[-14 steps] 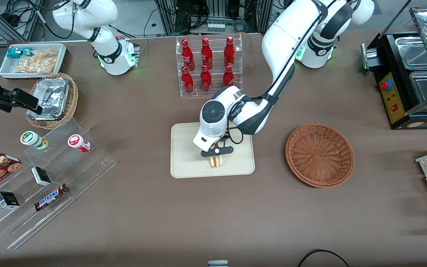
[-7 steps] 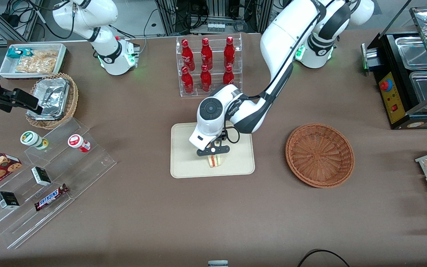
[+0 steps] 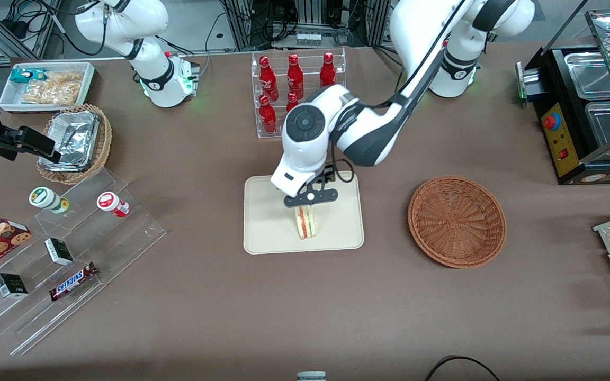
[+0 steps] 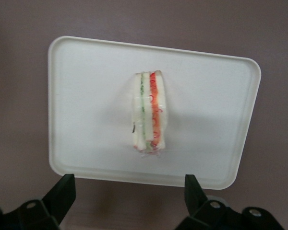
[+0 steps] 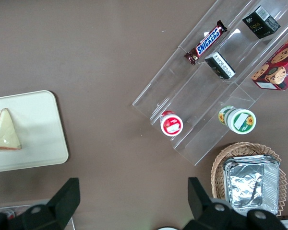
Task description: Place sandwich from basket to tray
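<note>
- One sandwich (image 3: 305, 222) stands on edge on the tray (image 3: 268, 233).
- Gripper (image 3: 309, 201) hangs above it, jaws spread, holding nothing.
- Basket (image 3: 457, 220) sits apart on the table (image 3: 305, 307).

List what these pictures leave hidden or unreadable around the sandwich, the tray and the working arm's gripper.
- Sandwich: front view, its end farthest from the camera is covered by the gripper above it; the gripper is open.
- Sandwich's underside, resting on the tray: hidden in every view.
- Tray: right wrist view, cut off by the picture's edge.
- Bottle rack: front view, one bottle hidden by the working arm.
</note>
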Available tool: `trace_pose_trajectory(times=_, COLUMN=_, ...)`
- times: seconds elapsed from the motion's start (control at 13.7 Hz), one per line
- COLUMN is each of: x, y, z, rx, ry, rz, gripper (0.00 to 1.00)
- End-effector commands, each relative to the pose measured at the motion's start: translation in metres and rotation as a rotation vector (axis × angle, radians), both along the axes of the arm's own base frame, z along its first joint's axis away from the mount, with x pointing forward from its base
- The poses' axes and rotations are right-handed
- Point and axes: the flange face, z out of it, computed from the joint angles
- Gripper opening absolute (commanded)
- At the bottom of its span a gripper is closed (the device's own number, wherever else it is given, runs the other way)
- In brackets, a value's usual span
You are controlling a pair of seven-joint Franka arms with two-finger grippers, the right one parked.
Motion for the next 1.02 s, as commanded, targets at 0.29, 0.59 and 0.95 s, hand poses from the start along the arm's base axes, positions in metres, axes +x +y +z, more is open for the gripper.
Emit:
trace_pose_trajectory(times=0.29, x=0.03, y=0.102, z=0.066, rx=0.08, ry=0.071, rz=0.082, gripper=1.0)
trace_pose_trajectory(times=0.59, x=0.057, y=0.174, z=0.085, rx=0.091, ry=0.096, rz=0.081, gripper=1.0)
trace_pose_trajectory(times=0.95, x=0.078, y=0.258, z=0.104, rx=0.09, ry=0.152, rz=0.024, gripper=1.0)
